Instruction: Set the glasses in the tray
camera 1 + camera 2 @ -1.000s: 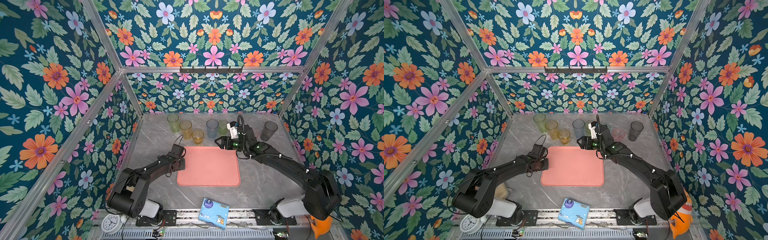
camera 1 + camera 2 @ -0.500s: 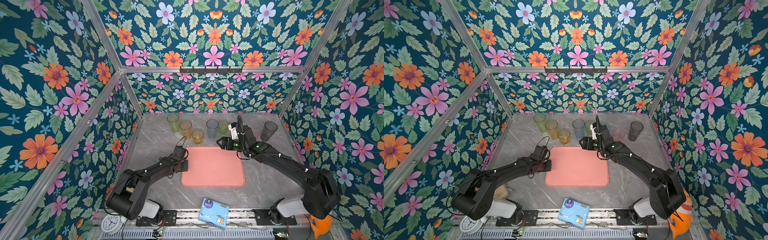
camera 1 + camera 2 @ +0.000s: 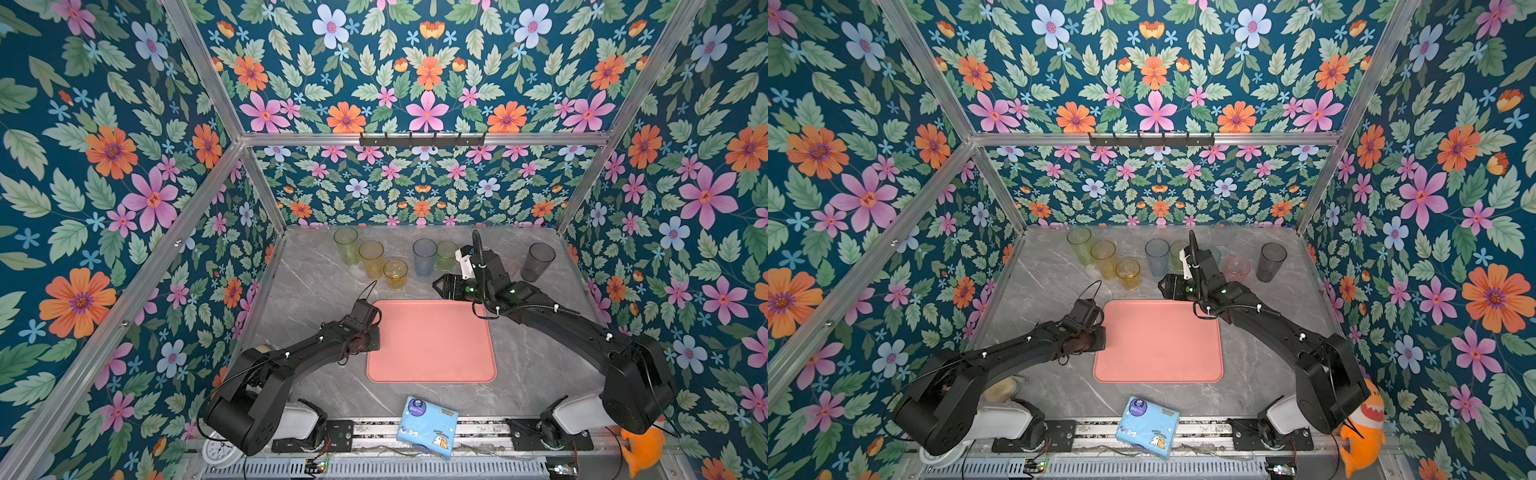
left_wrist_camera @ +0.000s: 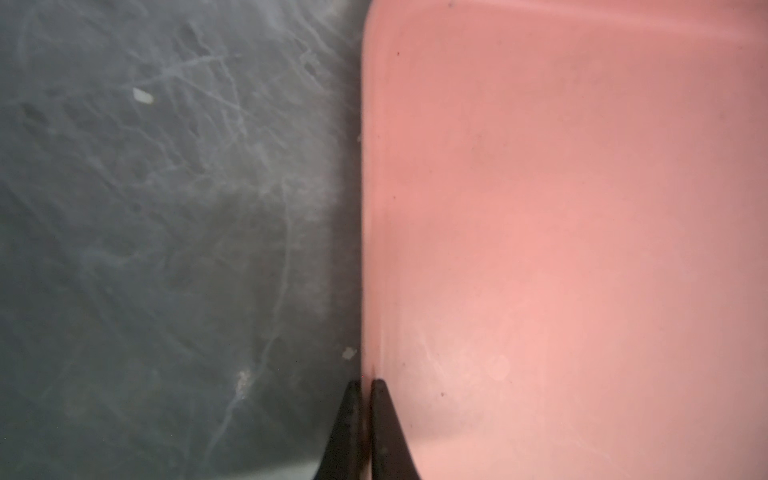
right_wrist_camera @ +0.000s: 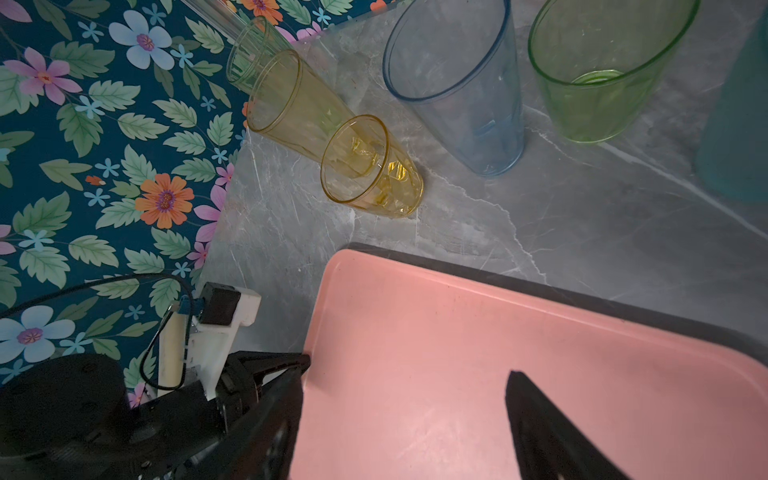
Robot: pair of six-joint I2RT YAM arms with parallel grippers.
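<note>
The salmon-pink tray (image 3: 432, 345) (image 3: 1158, 345) lies flat mid-table. My left gripper (image 3: 375, 336) (image 4: 366, 384) is shut on the rim of the tray (image 4: 561, 208) at its left edge. My right gripper (image 3: 440, 286) (image 5: 409, 370) hangs open over the tray's (image 5: 415, 332) far edge, holding nothing. The glasses stand upright in a row behind the tray: yellow-green (image 3: 345, 245), tall amber (image 3: 371, 258), short amber (image 3: 395, 273), blue-grey (image 3: 424, 257), green (image 3: 446, 254), and smoky grey (image 3: 537, 262). The right arm partly hides the pink glass (image 3: 1238, 268).
A light-blue tissue packet (image 3: 427, 426) lies at the table's front edge. A white clock (image 3: 220, 451) and an orange toy (image 3: 642, 451) sit outside the front corners. Floral walls close in the left, right and back sides.
The tray has slid to the right and slightly toward the front, with my left gripper on its left rim. The right gripper has barely moved.
</note>
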